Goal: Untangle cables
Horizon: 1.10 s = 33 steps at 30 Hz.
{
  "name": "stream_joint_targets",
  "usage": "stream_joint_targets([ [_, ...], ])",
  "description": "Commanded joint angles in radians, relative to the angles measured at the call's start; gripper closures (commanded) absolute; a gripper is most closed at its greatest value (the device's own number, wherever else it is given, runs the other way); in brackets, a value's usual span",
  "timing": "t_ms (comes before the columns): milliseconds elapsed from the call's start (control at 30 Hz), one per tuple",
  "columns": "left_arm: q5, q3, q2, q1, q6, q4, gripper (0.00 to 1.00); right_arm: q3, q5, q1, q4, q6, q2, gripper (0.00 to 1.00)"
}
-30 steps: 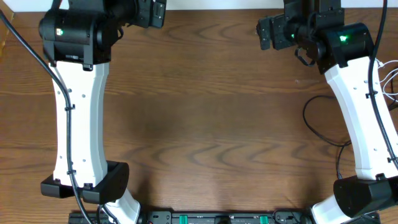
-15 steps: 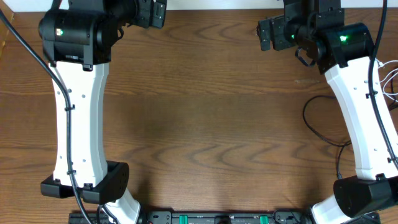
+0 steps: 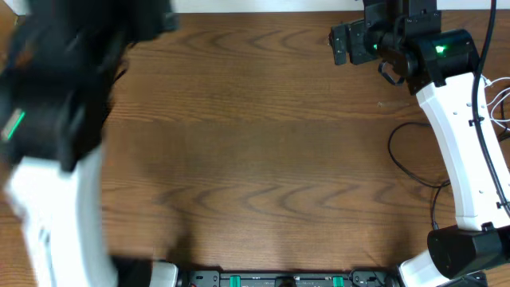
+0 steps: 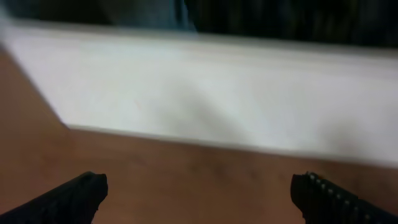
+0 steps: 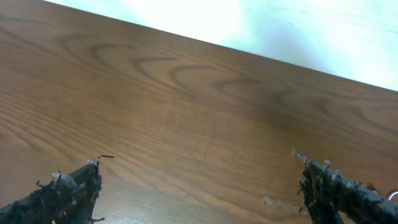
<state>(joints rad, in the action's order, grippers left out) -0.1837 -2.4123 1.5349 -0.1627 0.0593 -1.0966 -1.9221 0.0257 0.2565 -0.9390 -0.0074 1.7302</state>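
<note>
A thin black cable lies in a loose loop on the table at the right and runs under my right arm. Loops of a white cable show at the right edge, mostly cut off by the frame. My right gripper is open and empty over bare wood near the table's far edge. My left gripper is open and empty, its view blurred, near the far edge of the table. A bit of white cable shows at the right edge of the right wrist view.
The brown wooden table fills the overhead view. A white wall or ledge runs along its far edge. My left arm is a blurred shape at the left. A black rail with green parts lies along the front edge.
My left arm has swung to the left and is now motion-blurred. My right arm and the cables have not moved.
</note>
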Motion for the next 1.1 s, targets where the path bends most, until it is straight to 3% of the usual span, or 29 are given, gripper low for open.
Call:
stream_joint_targets([
  [0, -0.096, 0.172, -0.232, 0.012, -0.134, 0.092, 0.01, -0.002, -0.008, 0.0, 0.0, 0.01, -0.027, 0.01],
  [100, -0.04, 0.539, -0.476, 0.053, -0.196, 0.331, 0.01, -0.002, -0.009, 0.0, 0.0, 0.01, -0.027, 0.01],
  [267, 0.001, 1.197, -0.837, 0.109, -0.186, 0.788, 0.01, -0.002, -0.008, 0.0, 0.0, 0.011, -0.027, 0.01],
  [400, 0.0, 1.528, -0.992, 0.137, -0.177, 0.955, 0.01, -0.002, -0.008, 0.0, 0.0, 0.011, -0.027, 0.01],
  [767, -0.006, 2.126, -1.382, 0.167, -0.179, 0.982, 0.01, -0.002, -0.008, 0.0, 0.0, 0.01, -0.027, 0.01],
  [1067, -0.019, 2.282, -1.534, 0.168, -0.179, 0.904, 0.01, -0.002, -0.008, 0.0, 0.0, 0.01, -0.027, 0.01],
])
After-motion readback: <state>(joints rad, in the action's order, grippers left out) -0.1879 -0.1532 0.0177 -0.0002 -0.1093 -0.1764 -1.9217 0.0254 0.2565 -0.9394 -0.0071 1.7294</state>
